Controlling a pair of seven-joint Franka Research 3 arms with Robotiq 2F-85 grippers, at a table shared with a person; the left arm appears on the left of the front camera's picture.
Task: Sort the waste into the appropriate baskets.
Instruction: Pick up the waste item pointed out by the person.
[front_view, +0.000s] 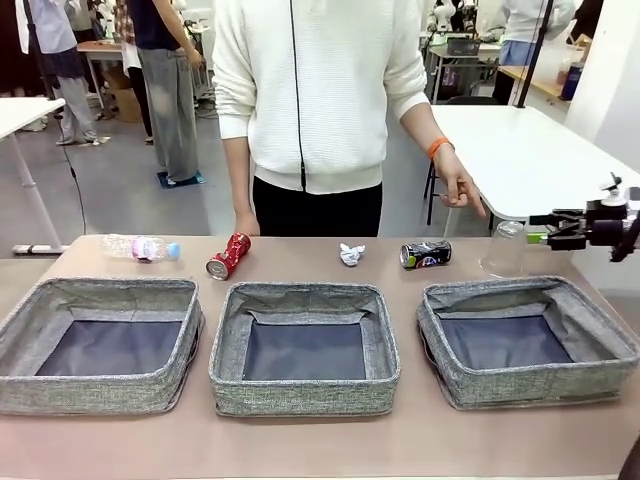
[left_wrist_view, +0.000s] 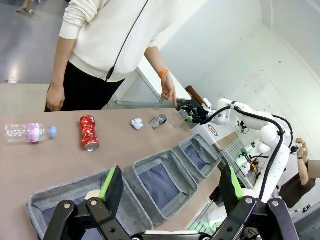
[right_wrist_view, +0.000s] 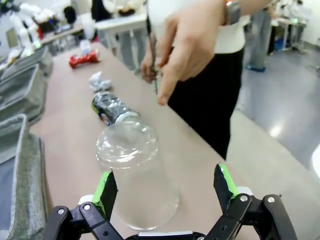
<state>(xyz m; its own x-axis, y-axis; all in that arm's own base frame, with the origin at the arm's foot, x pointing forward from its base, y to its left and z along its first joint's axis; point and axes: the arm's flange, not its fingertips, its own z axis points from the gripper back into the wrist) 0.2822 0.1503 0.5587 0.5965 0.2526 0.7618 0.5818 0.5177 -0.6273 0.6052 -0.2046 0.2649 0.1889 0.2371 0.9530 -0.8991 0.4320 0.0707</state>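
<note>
The tan table carries dark-floored grey woven baskets and, along its far edge, a blue-capped clear bottle, red can, white wad and dark can.

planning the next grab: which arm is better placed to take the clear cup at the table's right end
Right. The right pincer, open, is lined up on the clear cup, close ahead. The left pincer, also open, is held high, far across the table.
</note>
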